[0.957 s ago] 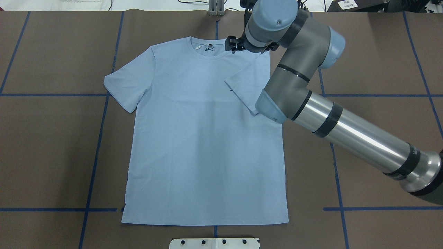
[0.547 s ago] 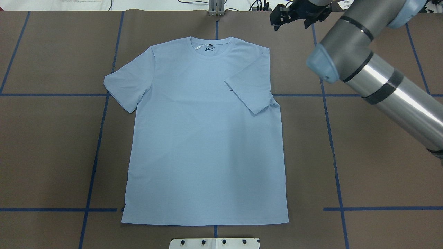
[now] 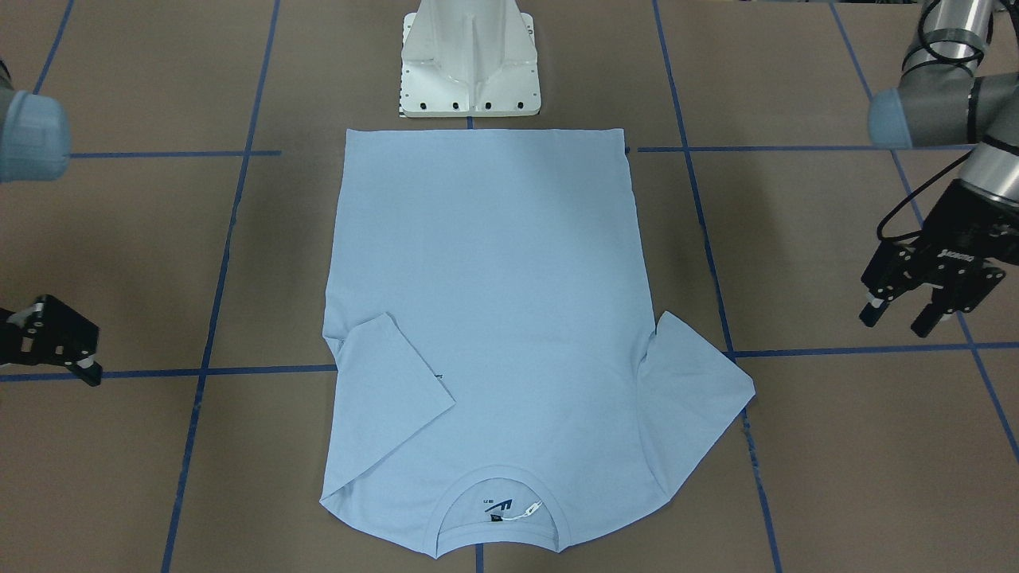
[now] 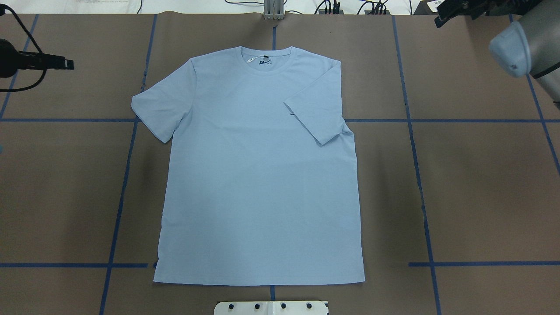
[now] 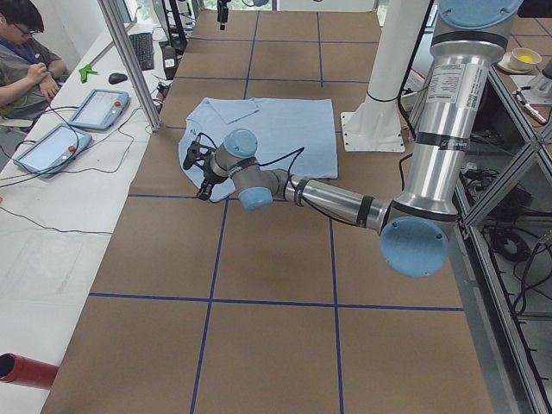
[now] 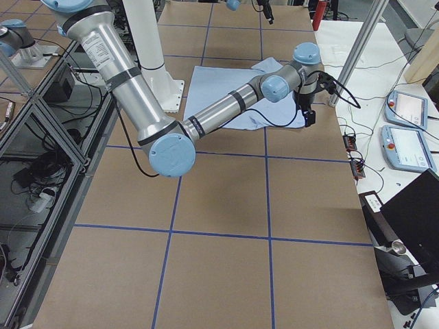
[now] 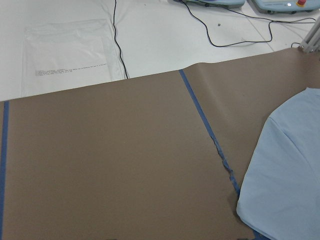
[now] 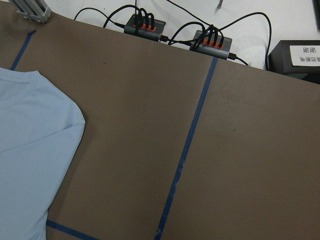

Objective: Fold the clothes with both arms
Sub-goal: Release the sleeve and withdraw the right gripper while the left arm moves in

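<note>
the left claw (image 3: 898, 318) hangs over the brown table (image 4: 481, 175) with its two fingers spread wide and nothing between them. the shirt (image 4: 262, 183) lies flat on the table, well apart from this claw, in towards the middle. the part nearest the claw is the left sleeve (image 4: 159, 109), spread out flat. the claw's own camera catches only that sleeve's rounded edge, just beside a blue tape line (image 7: 199, 107).

the right claw (image 3: 72, 354) is out on the opposite side, also well clear of the cloth and with no hold of it. only part of it shows at the frame edges, so i cannot tell how far its fingers are parted. on this claw's side the right sleeve (image 4: 313, 116) is folded in over the chest, its hem slanting across the front. this claw's camera shows the shirt's shoulder off to one side, and two cable hubs (image 8: 147, 25) with orange plugs ahead at the table's far edge.

both claws stand nearer the collar (image 4: 265, 59) end than the hem. the hem lies close to the white base (image 3: 470, 56).
</note>
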Motion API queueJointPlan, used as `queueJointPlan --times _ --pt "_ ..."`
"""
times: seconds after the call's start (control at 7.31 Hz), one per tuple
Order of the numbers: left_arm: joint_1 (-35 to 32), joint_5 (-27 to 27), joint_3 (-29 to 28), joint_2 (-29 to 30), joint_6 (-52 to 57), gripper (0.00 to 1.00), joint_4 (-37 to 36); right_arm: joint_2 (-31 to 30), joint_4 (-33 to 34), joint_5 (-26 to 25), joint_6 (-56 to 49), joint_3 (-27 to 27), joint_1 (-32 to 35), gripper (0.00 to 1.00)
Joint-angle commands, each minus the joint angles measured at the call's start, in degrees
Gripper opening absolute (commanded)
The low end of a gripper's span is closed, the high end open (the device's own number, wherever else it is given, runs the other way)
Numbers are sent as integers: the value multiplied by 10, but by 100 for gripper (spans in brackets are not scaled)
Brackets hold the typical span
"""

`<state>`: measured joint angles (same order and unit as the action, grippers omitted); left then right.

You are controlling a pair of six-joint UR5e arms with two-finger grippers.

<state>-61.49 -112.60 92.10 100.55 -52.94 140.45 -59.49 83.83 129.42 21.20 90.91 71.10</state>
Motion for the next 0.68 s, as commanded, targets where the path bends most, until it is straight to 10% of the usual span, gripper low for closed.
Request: queueJointPlan --times 0.0,0.55 --pt "92 94 -63 61 -95 73 11 -13 -2 10 -20 3 12 100" --pt "124 130 -168 92 -110 63 75 -19 -4 8 -20 4 12 100"
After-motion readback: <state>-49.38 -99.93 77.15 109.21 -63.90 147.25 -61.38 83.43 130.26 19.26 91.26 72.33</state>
